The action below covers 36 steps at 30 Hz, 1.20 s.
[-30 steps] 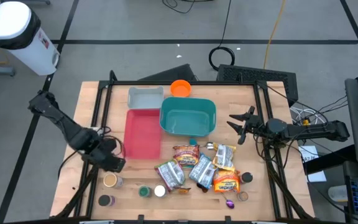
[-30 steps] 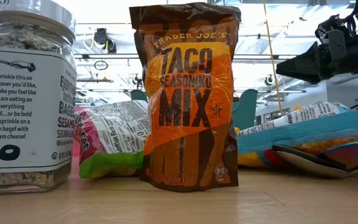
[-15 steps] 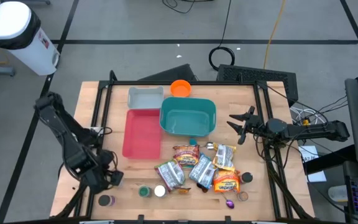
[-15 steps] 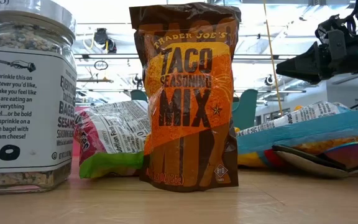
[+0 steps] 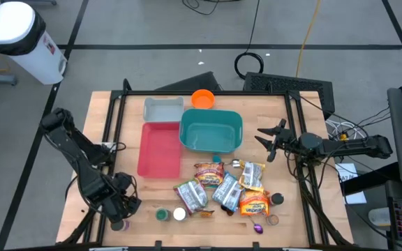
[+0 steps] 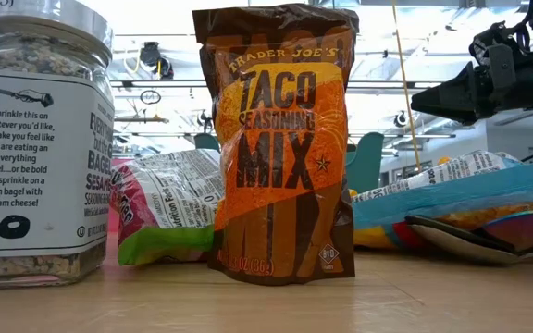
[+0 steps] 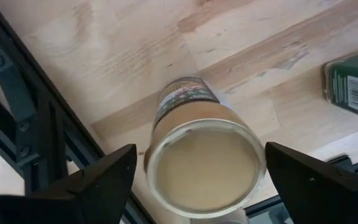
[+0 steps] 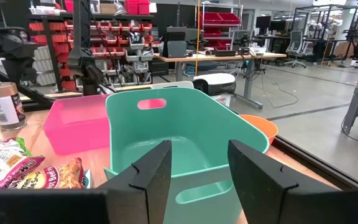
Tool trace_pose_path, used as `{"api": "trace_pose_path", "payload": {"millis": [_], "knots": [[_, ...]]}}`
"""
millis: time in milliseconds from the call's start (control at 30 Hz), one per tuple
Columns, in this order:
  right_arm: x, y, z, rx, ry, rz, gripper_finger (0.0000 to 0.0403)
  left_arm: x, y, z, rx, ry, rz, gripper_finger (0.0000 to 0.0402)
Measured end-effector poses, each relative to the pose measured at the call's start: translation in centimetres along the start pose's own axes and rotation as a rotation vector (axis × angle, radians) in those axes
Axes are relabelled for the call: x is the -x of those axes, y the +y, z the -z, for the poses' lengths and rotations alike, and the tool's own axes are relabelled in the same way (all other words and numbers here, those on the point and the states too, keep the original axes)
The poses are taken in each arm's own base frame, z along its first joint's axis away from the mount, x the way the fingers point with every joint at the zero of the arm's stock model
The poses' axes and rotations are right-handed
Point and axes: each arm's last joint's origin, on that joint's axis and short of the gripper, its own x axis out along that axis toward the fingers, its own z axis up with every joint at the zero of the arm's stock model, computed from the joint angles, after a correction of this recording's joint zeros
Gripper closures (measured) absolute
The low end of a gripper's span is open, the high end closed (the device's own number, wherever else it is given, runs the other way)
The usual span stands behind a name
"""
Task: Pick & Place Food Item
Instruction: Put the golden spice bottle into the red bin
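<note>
The left gripper [image 7: 194,171] hangs spread wide over the jar [image 7: 201,155] at the table's [image 5: 117,139] near-left corner, grasping nothing. Closing off-centre could topple it.

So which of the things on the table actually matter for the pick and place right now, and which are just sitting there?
In play:
- left end effector, open around the jar
- tan-lidded jar at the table's front left corner
- teal bin and pink bin, likely drop spots

Lying about:
- taco seasoning mix pouch
- bagel seasoning jar
- orange bowl
- grey tray
- right end effector, waiting at the right edge
</note>
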Motion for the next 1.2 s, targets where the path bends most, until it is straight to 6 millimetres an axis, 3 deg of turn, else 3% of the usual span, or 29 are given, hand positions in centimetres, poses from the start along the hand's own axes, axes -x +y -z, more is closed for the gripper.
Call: {"api": "trace_pose_path", "payload": {"millis": [300,500,600,767,967,1200], "knots": [[0.0,0.0,0.0,0.0,0.0,0.0,0.0252,-0.9,-0.7,0.3,-0.078,0.001,-0.008,0.0067],[0.0,0.0,0.0,0.0,0.0,0.0,0.0252,-0.9,-0.8,0.3,-0.075,0.019,-0.006,0.0121],[0.0,0.0,0.0,0.0,0.001,0.0,0.0252,-0.6,-1.2,-0.2,-0.088,0.048,0.007,0.0124],[0.0,0.0,0.0,0.0,0.0,0.0,0.0252,1.7,-1.4,-1.5,-0.081,0.048,0.111,0.0124],[0.0,0.0,0.0,0.0,0.001,0.0,0.0252,6.0,-0.8,-3.4,-0.045,-0.102,0.307,0.0124],[0.0,0.0,0.0,0.0,0.001,0.0,0.0252,9.6,0.3,-7.5,0.014,-0.301,0.423,0.0124]]}}
